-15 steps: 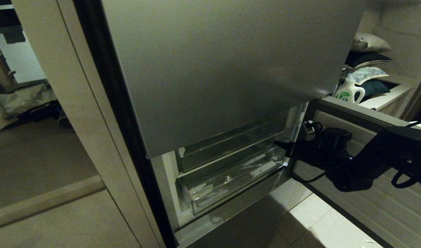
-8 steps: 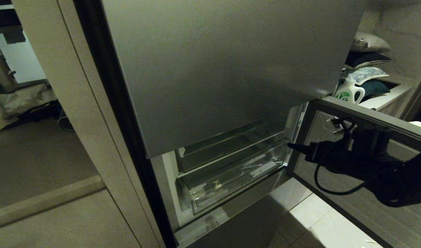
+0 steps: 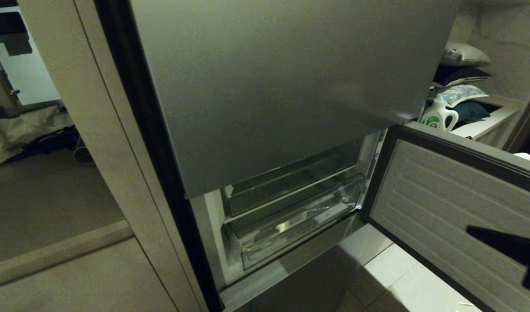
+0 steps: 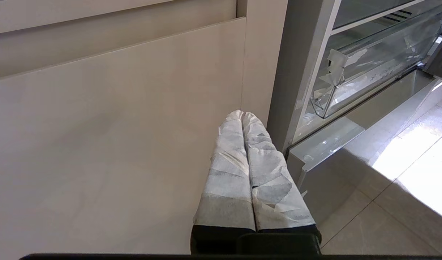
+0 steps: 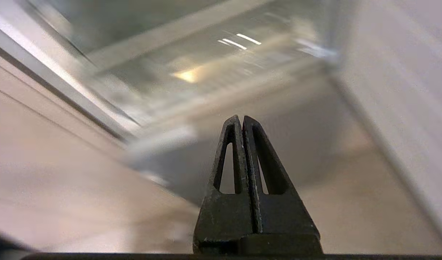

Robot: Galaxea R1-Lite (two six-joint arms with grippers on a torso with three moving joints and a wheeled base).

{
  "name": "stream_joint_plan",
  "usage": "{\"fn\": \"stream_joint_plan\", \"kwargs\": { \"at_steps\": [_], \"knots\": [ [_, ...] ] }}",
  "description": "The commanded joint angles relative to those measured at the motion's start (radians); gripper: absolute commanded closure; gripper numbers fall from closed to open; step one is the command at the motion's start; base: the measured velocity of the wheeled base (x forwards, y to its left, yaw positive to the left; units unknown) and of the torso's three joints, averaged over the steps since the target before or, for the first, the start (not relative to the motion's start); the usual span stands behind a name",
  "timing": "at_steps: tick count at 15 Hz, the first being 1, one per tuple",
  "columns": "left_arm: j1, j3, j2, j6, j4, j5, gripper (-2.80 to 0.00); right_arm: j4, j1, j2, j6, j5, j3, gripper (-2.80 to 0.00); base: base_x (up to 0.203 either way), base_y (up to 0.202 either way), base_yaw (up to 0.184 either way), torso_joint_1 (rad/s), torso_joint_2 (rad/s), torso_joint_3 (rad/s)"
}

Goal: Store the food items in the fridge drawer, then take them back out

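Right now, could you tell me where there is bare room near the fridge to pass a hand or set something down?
The fridge drawer looks bare inside, below the smaller clear bin. The pale floor tiles between fridge base and open lower door are bare. It is crowded on the counter by the detergent jug.

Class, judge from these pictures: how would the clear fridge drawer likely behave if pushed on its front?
The fridge drawer looks like thin clear plastic, so probably light and rather brittle. Wide and shallow, it may skew if pushed at one end. Its glossy front seems slippery, though the tape scraps might add grip.
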Motion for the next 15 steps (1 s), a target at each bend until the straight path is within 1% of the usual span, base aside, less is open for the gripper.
{"fn": "stream_joint_plan", "kwargs": {
  "at_steps": [1, 2, 3, 4, 6, 9, 10, 11, 13, 14, 15],
  "knots": [
    [-0.001, 0.000, 0.001, 0.000, -0.001, 0.000, 0.00, 0.089, 0.000, -0.453, -0.088, -0.133, 0.188, 0.00, 0.000, 0.000, 0.000, 0.000, 0.00, 0.000],
    [0.001, 0.000, 0.001, 0.000, 0.001, 0.000, 0.00, 0.075, -0.002, -0.542, -0.130, -0.180, 0.304, 0.00, 0.000, 0.000, 0.000, 0.000, 0.00, 0.000],
    [-0.001, 0.000, 0.001, 0.000, -0.002, 0.000, 0.00, 0.068, -0.009, -0.606, -0.168, -0.217, 0.378, 0.00, 0.000, 0.000, 0.000, 0.000, 0.00, 0.000],
    [-0.001, 0.002, 0.001, 0.000, -0.004, 0.000, 0.00, 0.079, -0.030, -0.664, -0.195, -0.229, 0.417, 0.00, 0.000, 0.000, 0.000, 0.000, 0.00, 0.000],
    [0.000, 0.002, 0.001, 0.000, -0.002, 0.000, 0.00, 0.098, -0.080, -0.754, -0.230, -0.223, 0.423, 0.00, 0.000, 0.000, 0.000, 0.000, 0.00, 0.000],
    [-0.001, 0.002, 0.001, -0.003, -0.005, 0.000, 0.00, 0.140, -0.093, -0.906, -0.259, -0.257, 0.423, 0.00, 0.000, 0.000, 0.000, 0.000, 0.00, 0.000],
    [-0.001, 0.002, 0.001, -0.003, -0.005, 0.000, 0.00, 0.158, -0.095, -0.918, -0.268, -0.273, 0.423, 0.00, 0.000, 0.000, 0.000, 0.000, 0.00, 0.000],
    [-0.001, 0.002, 0.001, -0.003, -0.005, 0.000, 0.00, 0.168, -0.096, -0.913, -0.271, -0.282, 0.423, 0.00, 0.000, 0.000, 0.000, 0.000, 0.00, 0.000],
    [-0.001, 0.002, 0.001, -0.003, -0.005, 0.000, 0.00, 0.168, -0.096, -0.913, -0.248, -0.284, 0.423, 0.00, 0.000, 0.000, 0.000, 0.000, 0.00, 0.000],
    [-0.001, 0.002, 0.001, -0.003, -0.005, 0.000, 0.00, 0.167, -0.096, -0.913, -0.208, -0.289, 0.423, 0.00, 0.000, 0.000, 0.000, 0.000, 0.00, 0.000],
    [-0.001, 0.002, 0.001, -0.003, -0.005, 0.000, 0.00, 0.165, -0.096, -0.913, -0.187, -0.291, 0.423, 0.00, 0.000, 0.000, 0.000, 0.000, 0.00, 0.000]
  ]
}}
